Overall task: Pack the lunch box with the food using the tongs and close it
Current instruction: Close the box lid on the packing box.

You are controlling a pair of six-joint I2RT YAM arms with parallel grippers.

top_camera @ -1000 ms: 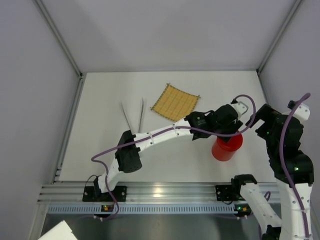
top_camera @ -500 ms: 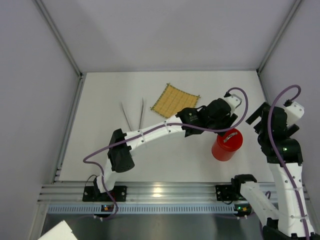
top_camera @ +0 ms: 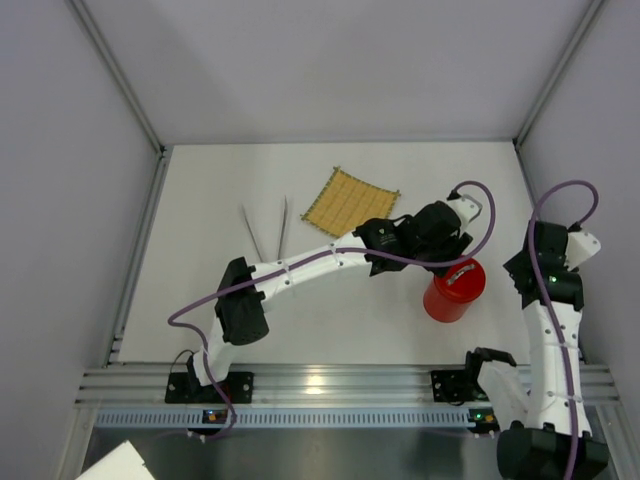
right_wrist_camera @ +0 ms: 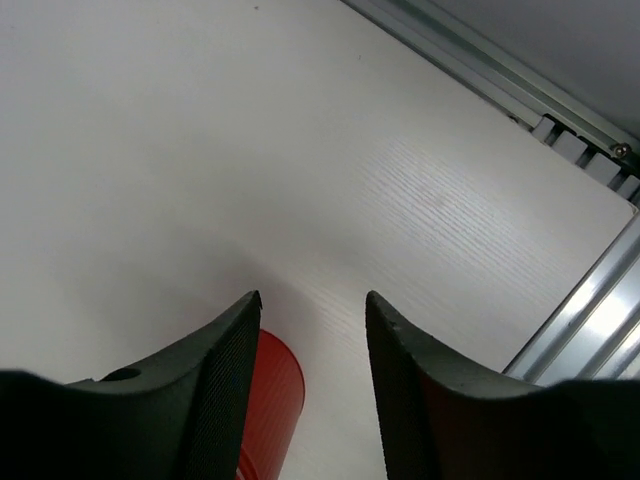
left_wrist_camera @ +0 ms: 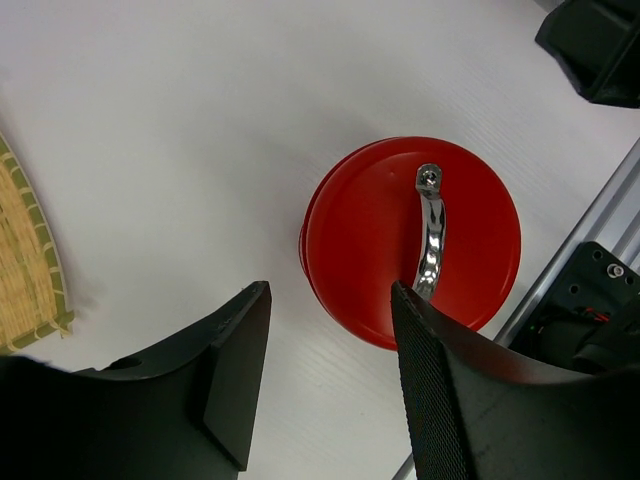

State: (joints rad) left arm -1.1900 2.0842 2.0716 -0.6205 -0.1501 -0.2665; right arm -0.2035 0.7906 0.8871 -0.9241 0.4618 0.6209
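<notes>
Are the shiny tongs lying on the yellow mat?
No, the tongs lie on the bare table just left of the mat, not touching it.

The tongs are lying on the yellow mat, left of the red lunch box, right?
No: the tongs lie on the bare table beside the yellow mat, not on it, and left of the red lunch box. The top external view shows this.
</notes>
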